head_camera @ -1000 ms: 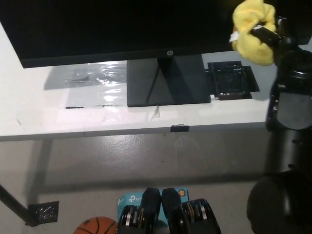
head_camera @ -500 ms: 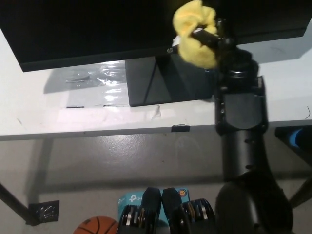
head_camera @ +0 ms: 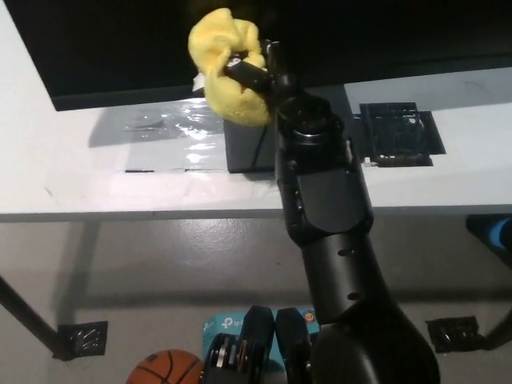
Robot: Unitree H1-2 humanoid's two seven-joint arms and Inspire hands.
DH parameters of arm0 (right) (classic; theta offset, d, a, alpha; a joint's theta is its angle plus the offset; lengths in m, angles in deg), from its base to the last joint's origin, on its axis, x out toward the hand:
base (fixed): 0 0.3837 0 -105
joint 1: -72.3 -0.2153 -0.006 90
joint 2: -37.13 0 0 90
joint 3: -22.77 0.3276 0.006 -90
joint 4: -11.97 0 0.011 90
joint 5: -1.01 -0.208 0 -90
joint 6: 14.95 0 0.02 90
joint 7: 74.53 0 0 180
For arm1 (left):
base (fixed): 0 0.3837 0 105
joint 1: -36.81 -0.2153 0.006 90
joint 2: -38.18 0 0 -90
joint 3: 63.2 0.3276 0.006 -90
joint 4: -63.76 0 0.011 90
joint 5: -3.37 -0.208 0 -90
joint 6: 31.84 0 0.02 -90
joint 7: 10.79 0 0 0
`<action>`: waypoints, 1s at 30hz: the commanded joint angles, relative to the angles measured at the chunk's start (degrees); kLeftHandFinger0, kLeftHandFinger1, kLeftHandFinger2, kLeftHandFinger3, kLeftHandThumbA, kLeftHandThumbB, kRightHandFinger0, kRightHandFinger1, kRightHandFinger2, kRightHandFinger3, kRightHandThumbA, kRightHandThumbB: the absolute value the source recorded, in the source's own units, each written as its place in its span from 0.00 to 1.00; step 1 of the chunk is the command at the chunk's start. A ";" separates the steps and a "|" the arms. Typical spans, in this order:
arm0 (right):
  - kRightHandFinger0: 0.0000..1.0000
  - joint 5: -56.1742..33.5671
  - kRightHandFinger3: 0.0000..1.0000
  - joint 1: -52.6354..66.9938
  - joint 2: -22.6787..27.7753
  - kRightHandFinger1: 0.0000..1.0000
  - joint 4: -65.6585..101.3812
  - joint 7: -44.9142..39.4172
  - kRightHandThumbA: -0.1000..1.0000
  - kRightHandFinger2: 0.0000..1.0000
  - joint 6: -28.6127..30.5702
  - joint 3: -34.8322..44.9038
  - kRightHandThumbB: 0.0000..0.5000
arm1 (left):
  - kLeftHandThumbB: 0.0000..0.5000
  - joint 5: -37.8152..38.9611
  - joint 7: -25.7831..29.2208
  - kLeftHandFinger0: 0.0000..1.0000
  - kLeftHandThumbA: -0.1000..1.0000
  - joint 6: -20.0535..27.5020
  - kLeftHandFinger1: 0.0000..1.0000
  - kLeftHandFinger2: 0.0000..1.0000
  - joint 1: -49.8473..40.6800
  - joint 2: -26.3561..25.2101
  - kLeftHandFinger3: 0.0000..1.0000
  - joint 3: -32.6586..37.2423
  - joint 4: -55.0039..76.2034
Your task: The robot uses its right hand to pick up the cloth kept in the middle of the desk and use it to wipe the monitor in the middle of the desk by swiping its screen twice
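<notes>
My black right hand [head_camera: 254,70] is shut on a bunched yellow cloth [head_camera: 226,64] and presses it against the lower part of the dark monitor screen [head_camera: 120,48], left of the middle. The black arm rises from the bottom right and hides most of the monitor's stand [head_camera: 248,148]. The white left hand does not show.
The white desk [head_camera: 96,188] runs across the picture with a shiny plastic sheet [head_camera: 160,128] left of the stand and a black tray [head_camera: 400,132] at the right. An orange basketball [head_camera: 164,370] and a teal box [head_camera: 228,326] lie on the floor below.
My right hand has swept the cloth leftwards along the screen, from its right end to left of the middle. The camera has shifted a little too.
</notes>
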 commanded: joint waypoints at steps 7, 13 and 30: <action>0.00 -1.35 0.09 3.34 3.99 0.00 8.93 -3.87 0.00 0.24 0.23 -7.48 0.11 | 0.02 0.59 0.00 0.57 0.21 0.26 0.58 0.71 -1.57 -0.72 0.93 -1.12 2.42; 0.00 0.38 0.12 12.49 9.09 0.00 19.12 -10.42 0.00 0.20 0.23 -11.34 0.15 | 0.01 0.65 0.17 0.55 0.19 1.17 0.56 0.70 -1.08 -0.86 0.93 -1.10 1.25; 0.00 4.73 0.15 23.31 31.36 0.02 24.93 -16.15 0.00 0.36 0.23 -15.43 0.00 | 0.03 1.40 0.24 0.54 0.19 1.57 0.56 0.69 -2.74 -1.41 0.92 -3.49 2.18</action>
